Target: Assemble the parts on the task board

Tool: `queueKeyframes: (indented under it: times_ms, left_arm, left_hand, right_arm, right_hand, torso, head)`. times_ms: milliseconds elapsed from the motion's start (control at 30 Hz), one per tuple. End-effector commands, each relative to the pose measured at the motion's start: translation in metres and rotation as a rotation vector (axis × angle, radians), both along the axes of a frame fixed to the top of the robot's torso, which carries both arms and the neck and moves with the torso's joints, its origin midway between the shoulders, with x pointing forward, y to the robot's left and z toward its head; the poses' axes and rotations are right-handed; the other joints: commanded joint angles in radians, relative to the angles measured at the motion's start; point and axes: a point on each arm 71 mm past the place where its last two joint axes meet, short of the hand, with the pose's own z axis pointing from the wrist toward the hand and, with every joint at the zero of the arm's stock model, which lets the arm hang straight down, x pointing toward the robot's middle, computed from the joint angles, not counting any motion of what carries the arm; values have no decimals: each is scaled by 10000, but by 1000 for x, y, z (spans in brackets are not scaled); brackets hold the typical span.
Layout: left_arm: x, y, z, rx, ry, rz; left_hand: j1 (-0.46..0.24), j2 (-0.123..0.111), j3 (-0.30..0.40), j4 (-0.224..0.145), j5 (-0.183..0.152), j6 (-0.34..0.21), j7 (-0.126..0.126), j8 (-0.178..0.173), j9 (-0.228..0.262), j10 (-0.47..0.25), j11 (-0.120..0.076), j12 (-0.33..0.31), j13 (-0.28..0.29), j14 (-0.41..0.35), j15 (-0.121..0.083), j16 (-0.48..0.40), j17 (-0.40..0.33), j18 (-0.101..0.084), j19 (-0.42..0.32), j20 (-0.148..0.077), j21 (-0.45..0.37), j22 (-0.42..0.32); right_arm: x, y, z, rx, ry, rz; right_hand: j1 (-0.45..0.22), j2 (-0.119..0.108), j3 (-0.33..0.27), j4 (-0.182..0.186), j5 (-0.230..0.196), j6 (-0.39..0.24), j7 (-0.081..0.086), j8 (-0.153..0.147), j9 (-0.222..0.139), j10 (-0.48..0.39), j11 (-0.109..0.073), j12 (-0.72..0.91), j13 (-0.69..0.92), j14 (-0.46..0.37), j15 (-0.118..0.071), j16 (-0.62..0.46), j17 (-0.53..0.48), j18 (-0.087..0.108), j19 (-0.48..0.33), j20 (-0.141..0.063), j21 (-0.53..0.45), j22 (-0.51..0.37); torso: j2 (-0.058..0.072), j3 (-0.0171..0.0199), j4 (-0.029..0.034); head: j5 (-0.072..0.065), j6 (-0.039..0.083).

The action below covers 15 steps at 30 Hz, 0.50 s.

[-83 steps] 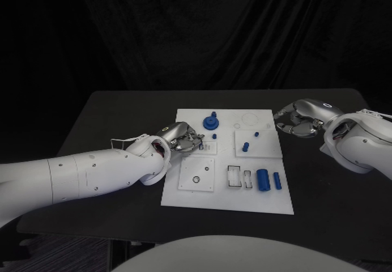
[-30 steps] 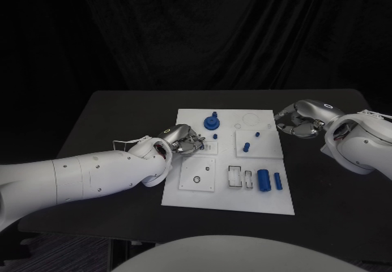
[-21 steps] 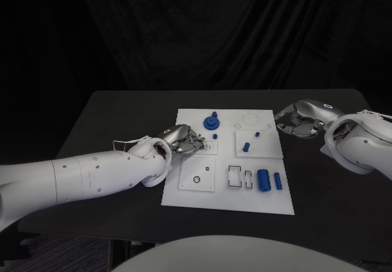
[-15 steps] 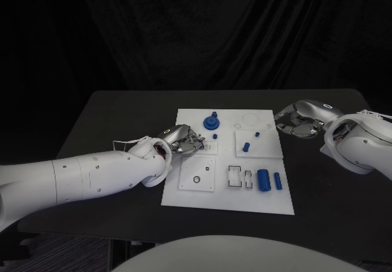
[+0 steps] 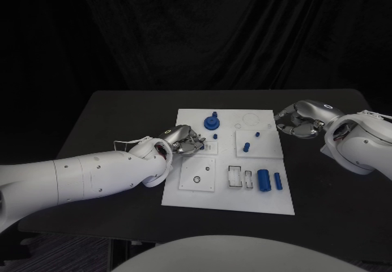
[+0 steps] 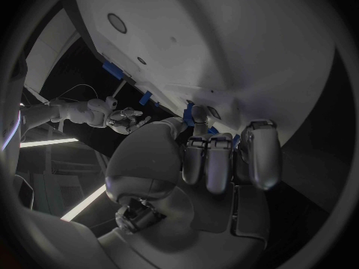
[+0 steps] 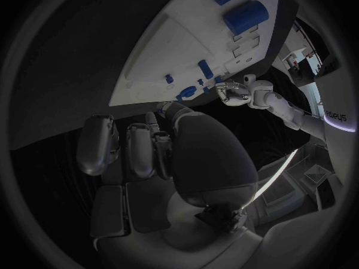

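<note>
Resting over the left edge of the white task board (image 5: 229,164) on the black desk (image 5: 114,113), the left robot hand (image 5: 184,139) curls its fingers, and its wrist view reveals a small blue part (image 6: 199,114) pinched at the fingertips. The right robot hand (image 5: 295,122) hovers clenched and empty off the board's right edge, while a blue cylinder (image 5: 263,179) lies near the board's front.

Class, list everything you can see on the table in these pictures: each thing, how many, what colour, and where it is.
table: one, black, under everything.
task board: one, white, mid-table.
gear part: one, blue, far left of board.
small pegs: three, blue, mid-board.
large cylinder: one, blue, near right of board.
thin cylinder: one, blue, just right of the large cylinder.
left hand: one, silver, fingers curled, over the board's left edge.
right hand: one, silver, fingers curled, off the board's far right corner.
</note>
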Motion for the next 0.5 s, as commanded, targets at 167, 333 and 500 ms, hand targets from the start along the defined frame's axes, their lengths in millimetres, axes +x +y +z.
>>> queueKeyframes:
  times_ms: [167, 333, 500]
  left_arm:
    - [-2, -2, -4, 118, 263, -195]
    - [-2, -3, -4, 126, 284, -228]
    - [-2, -2, -4, 111, 257, -241]
  left_hand:
    - [-73, -98, 88, 70, -300, 49, -1, -123, 135, 1040, -18, 25, 2611, 1057, -17, 26, 2633, -90, 45, -6, -90, 1822]
    - [-237, -155, 33, 107, -470, 67, 16, -176, 130, 1040, -1, 25, 2611, 1057, -4, 26, 2633, -87, 38, 9, -111, 1820]
    - [-1020, 1, -259, 141, -1488, 179, 51, -326, 102, 1040, 36, 25, 2611, 1057, 33, 26, 2633, -87, 40, 46, -128, 1825]
  right_arm:
    - [0, 0, -2, -72, 125, -73]
    - [0, -1, -3, -93, 163, -88]
    - [-1, -1, -3, -111, 196, -99]
  right_hand:
    - [-104, -21, 64, 15, 49, 72, -11, -12, -17, 32, 69, -52, 1524, 358, 65, -41, -11, 140, -60, -4, -49, 1580]
    - [-104, -21, 64, 15, 49, 72, -11, -12, -17, 32, 69, -52, 1524, 358, 65, -41, -11, 140, -60, -4, -49, 1580]
    - [-124, -29, 82, 8, 46, 80, -5, -11, -19, 32, 75, -53, 1523, 356, 69, -50, -20, 141, -60, -1, -61, 1579]
  torso:
    - [-2, 1, 4]
    - [-2, 3, 4]
    - [0, 1, 2]
  head:
    - [1, -1]
    - [19, -1]
    - [24, -1]
